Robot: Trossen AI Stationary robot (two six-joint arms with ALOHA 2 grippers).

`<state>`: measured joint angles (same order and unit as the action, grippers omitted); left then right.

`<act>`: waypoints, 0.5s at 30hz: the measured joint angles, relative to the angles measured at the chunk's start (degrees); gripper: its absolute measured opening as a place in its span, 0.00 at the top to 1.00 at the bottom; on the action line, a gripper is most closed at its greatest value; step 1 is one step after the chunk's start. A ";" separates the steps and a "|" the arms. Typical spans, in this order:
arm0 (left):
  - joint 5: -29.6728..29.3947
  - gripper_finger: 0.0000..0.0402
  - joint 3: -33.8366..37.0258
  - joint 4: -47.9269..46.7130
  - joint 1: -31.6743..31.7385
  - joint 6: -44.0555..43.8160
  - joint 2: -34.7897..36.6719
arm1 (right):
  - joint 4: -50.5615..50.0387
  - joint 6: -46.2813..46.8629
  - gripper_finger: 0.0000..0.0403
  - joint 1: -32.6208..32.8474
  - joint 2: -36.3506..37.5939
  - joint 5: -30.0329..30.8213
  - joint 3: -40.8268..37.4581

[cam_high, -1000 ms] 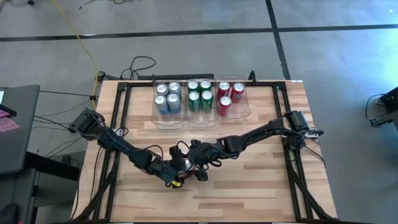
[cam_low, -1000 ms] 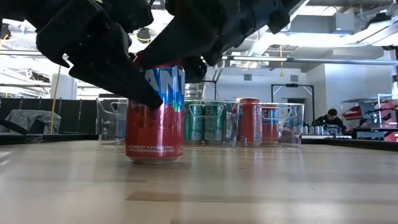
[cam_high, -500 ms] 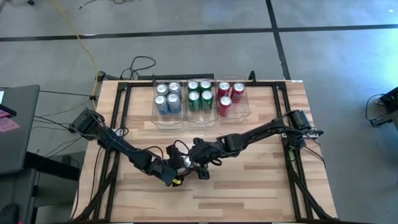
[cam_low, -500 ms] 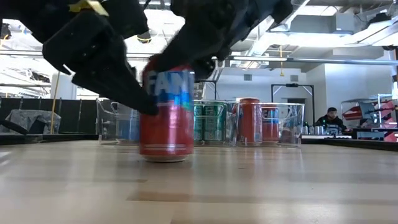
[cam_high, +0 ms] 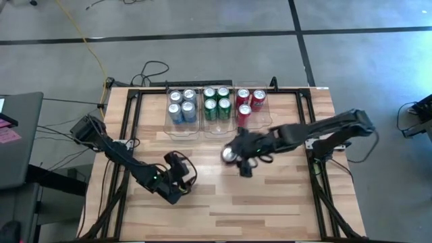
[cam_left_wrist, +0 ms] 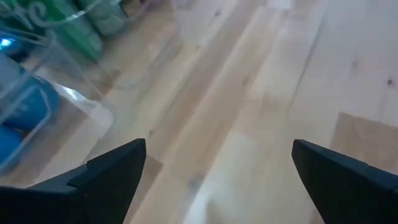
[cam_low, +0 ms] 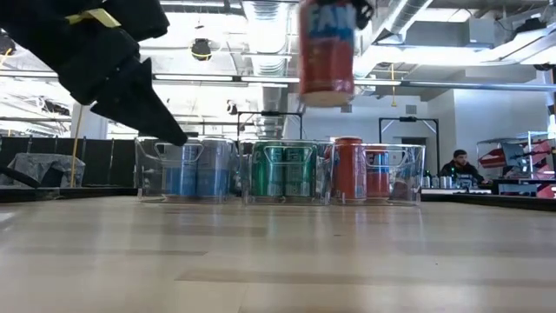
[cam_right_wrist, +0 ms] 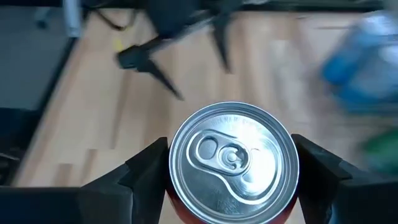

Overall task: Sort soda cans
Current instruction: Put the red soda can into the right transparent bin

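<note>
My right gripper (cam_high: 234, 156) is shut on a red soda can (cam_low: 327, 52), held high above the table in front of the bins; its silver top (cam_right_wrist: 233, 155) fills the right wrist view. My left gripper (cam_high: 178, 173) is open and empty, low over the table's near left part; its fingers spread apart in its wrist view (cam_left_wrist: 217, 180). Three clear bins stand at the far side: one with blue cans (cam_high: 181, 106), one with green cans (cam_high: 217, 102), one with three red cans (cam_high: 250, 104). My right gripper pinches the red can by its side wall just under the top rim (cam_right_wrist: 176, 186), one finger (cam_right_wrist: 146, 177) on each side. The fingers slant down from above and from the table's right. The can is upright and lifted clear of the table.
The clear bins (cam_low: 408, 174) stand side by side on the table's far half. A black frame (cam_high: 307, 101) runs around the table's edges. Bare wood (cam_high: 270, 196) lies between the arms and the near edge. A person (cam_low: 458, 167) sits in the room behind.
My right gripper has lifted the red can off the table and carried it up and toward the right and far side, toward the bins. The can stays upright. My left gripper has drawn back from the can toward the table's left.
</note>
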<state>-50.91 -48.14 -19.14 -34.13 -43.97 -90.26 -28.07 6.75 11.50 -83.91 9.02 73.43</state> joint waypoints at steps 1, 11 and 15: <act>-0.64 0.00 0.00 -0.20 0.00 0.00 0.00 | -1.92 -0.44 0.33 -0.39 1.60 1.58 0.00; 1.64 0.03 0.41 -6.76 5.19 4.79 4.91 | -6.69 -2.09 0.33 -10.38 16.67 7.21 -7.65; 2.97 0.05 1.79 -7.00 8.17 7.93 8.05 | -3.25 -2.15 0.33 -15.87 24.22 7.26 -15.69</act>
<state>-47.94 -46.35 -26.14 -25.96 -36.04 -82.20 -31.31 4.60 -4.38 -59.68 16.28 57.74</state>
